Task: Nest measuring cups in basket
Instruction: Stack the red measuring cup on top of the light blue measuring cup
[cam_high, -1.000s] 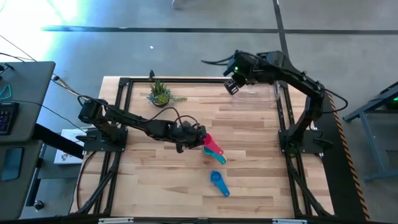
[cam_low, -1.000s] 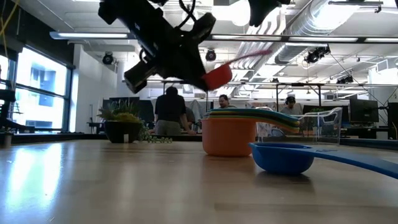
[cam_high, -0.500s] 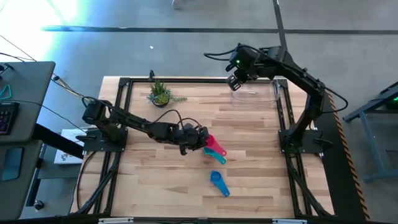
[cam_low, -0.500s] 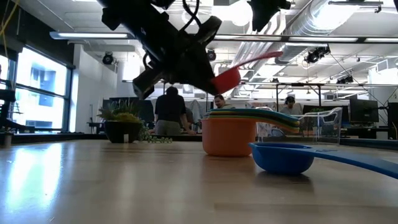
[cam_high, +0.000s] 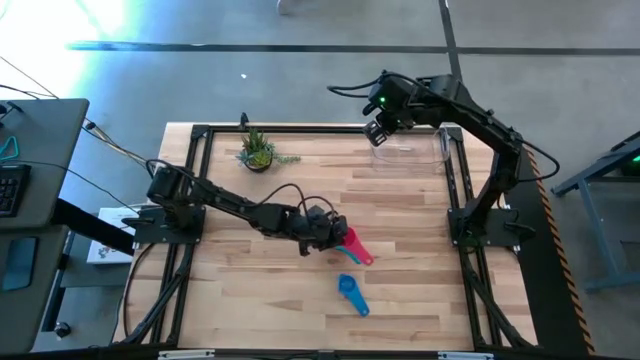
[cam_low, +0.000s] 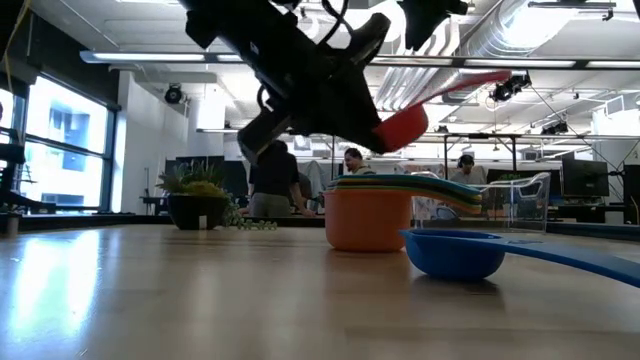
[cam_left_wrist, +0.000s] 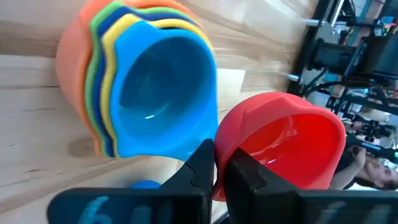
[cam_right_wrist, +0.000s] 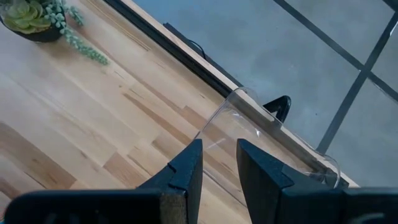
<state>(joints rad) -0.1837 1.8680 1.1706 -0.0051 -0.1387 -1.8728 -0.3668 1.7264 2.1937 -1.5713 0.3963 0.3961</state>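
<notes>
My left gripper (cam_high: 330, 232) is shut on a red measuring cup (cam_left_wrist: 280, 146) and holds it in the air, just above and beside a nested stack of cups (cam_left_wrist: 140, 81). The stack is orange outside, then green and yellow, with blue innermost, and stands on its base near the table's middle (cam_low: 368, 215). A single blue cup (cam_high: 350, 293) lies on the table nearer the front edge. The clear basket (cam_high: 415, 150) rests at the far right. High above its left end, my right gripper (cam_right_wrist: 219, 158) is open with nothing between its fingers. My left gripper pinches the red cup's wall at the rim (cam_left_wrist: 231, 144), on the side away from the handle. One finger seems to be inside the bowl and one outside. The fingers slant downward, coming from the table's left. The cup is lifted clear and tilted, its handle (cam_low: 470, 85) pointing up and away.
A small potted plant (cam_high: 257, 152) stands at the far left of the table. A black frame (cam_high: 200, 130) runs round the table's edges. Bare wood lies in the near left part. People stand in the room beyond the table (cam_low: 272, 180).
My left gripper has carried the red cup toward the table's right and near edges and a little down, bringing it over the nested stack. The cup stays tilted in the same hold. The stack, the single blue cup and the basket have kept their places.
</notes>
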